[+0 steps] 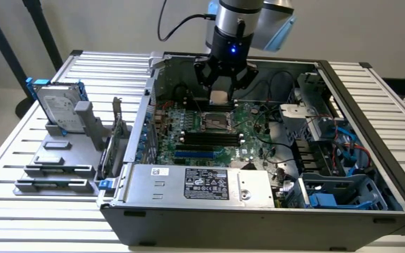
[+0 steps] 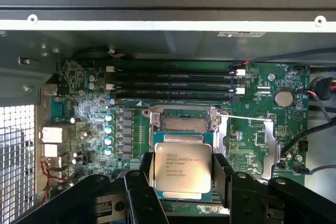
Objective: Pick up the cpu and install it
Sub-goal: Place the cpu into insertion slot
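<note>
Hand [image 1: 219, 96] grasping the cpu [image 2: 182, 167], near the open socket [image 2: 181, 121].
Its fingers [image 2: 223, 182] pinch two opposite edges, metal lid facing up. The chip looks light, stiff and fragile underneath, so the rim is the safest hold. It hangs over the motherboard [image 2: 257, 85] inside the case [image 1: 259, 226].
</note>
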Robot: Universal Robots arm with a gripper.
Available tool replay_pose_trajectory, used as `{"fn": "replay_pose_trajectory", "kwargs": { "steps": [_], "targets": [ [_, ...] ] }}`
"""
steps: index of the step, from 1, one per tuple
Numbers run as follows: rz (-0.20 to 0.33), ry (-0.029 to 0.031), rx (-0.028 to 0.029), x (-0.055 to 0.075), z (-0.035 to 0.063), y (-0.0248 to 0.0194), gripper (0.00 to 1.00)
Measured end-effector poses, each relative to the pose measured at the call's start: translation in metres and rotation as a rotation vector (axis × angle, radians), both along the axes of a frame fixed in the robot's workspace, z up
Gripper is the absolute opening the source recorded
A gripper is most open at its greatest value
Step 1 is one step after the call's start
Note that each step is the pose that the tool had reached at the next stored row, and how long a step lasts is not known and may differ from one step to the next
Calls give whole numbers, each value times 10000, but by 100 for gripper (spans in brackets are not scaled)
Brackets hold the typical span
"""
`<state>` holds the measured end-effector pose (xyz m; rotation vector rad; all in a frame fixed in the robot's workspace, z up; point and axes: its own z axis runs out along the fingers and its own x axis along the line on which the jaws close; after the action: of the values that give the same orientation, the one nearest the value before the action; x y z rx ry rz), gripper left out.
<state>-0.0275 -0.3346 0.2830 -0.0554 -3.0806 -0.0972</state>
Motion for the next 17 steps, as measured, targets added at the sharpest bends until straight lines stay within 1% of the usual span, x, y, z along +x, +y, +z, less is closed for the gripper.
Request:
{"fn": "replay_pose_trajectory", "kwargs": {
  "steps": [7, 17],
  "targets": [
    [-1277, 1, -1, -1, -72, 0, 54],
    [-3091, 41, -3, -1, -170, 0, 54]
  ]
}}
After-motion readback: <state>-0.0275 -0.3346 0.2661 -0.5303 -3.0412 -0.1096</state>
